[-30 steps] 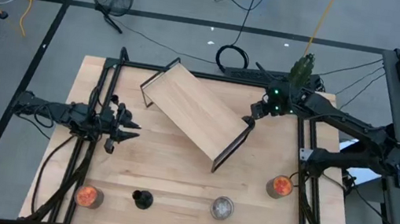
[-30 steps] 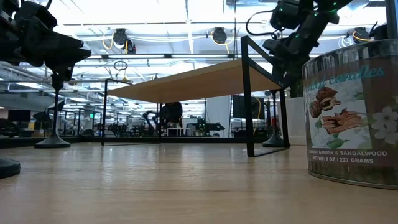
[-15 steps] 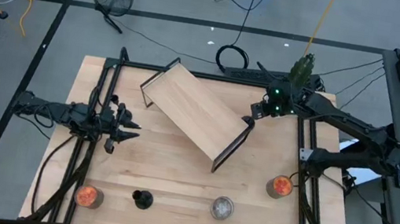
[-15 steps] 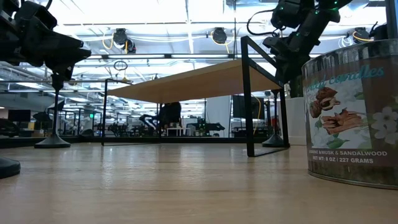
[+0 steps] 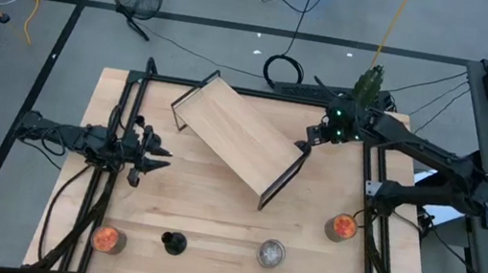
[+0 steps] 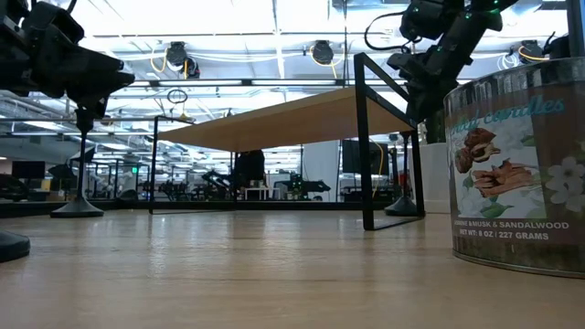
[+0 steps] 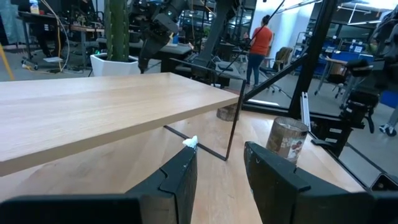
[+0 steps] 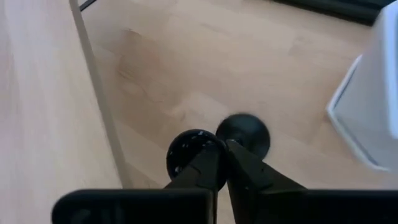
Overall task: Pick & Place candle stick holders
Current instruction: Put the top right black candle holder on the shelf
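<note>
From above, the right jaws (image 5: 305, 144) sit at the far right corner of the small wooden shelf (image 5: 236, 137) that stands slantwise on the desk (image 5: 214, 205). What they hold is too small to make out here. The left jaws (image 5: 161, 153) hover off the shelf's left side, part open and empty. Well away from both pairs, along the near edge of the desk, stand an orange glass cup (image 5: 108, 237), a black holder (image 5: 173, 241) and a silvery cup (image 5: 271, 252). A second orange cup (image 5: 342, 228) stands out to the right, closer to the right jaws than to the left.

At desk level, the shelf (image 6: 283, 117) shows as a wooden top on a thin black frame. One dark arm (image 6: 439, 55) comes down at its right end, the other arm (image 6: 55, 59) hangs at the left edge, and a labelled candle tin (image 6: 516, 164) fills the right foreground.

The left wrist camera shows the two fingers (image 7: 180, 177) apart with nothing between them. Ahead of them is the shelf top (image 7: 93, 112), and beyond it a tin (image 7: 287, 138) on the desk.

The right wrist camera shows the fingers (image 8: 208, 165) closed on a black holder (image 8: 189, 152), gripping it at its top, well above the round base. A round dark patch (image 8: 245, 132) lies on the desk just past the tips, and a white pot (image 8: 373, 99) stands off to one side.
</note>
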